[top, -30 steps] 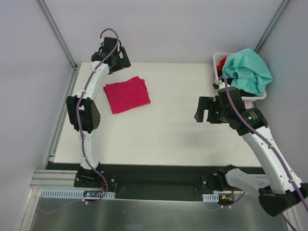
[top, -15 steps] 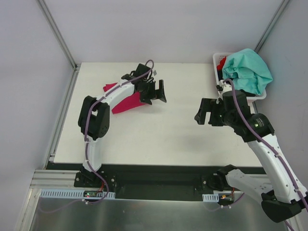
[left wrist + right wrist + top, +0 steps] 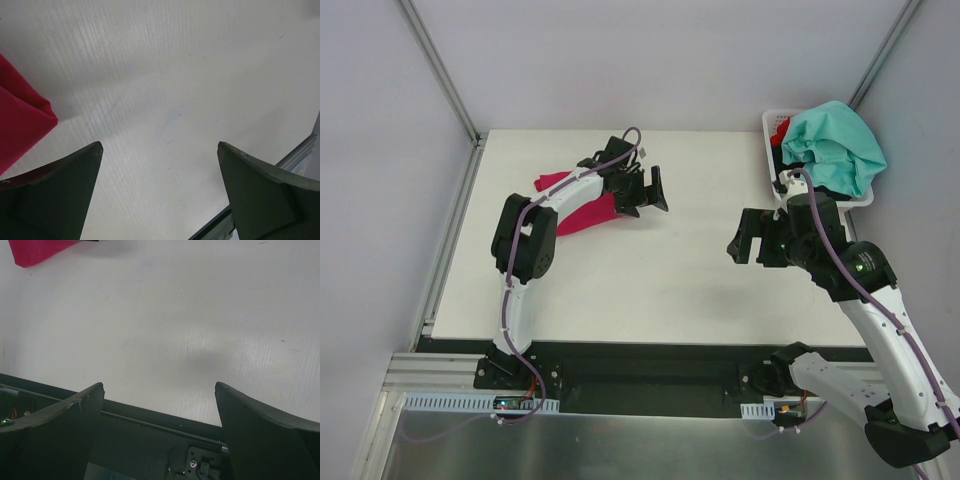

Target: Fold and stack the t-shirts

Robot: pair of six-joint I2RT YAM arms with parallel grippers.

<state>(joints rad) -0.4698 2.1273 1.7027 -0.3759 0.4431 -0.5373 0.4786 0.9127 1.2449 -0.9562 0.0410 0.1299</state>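
Left arm has swung in from the far-left corner since a second ago and now reaches across the folded magenta t-shirt (image 3: 582, 218); the right arm barely budges. Nearest the bases, the right hand (image 3: 738, 238) is spread wide and empty above bare desk (image 3: 670, 290). Further back, the left hand (image 3: 650, 190) is spread wide too, holding nothing, just past that shirt's edge. At the far right, the teal t-shirt (image 3: 835, 145) sits heaped over the white basket (image 3: 767, 125). My guess is teal comes next. Pinch one edge, lift it clear of the rim, spread it mid-desk, and don't drag the folded one.
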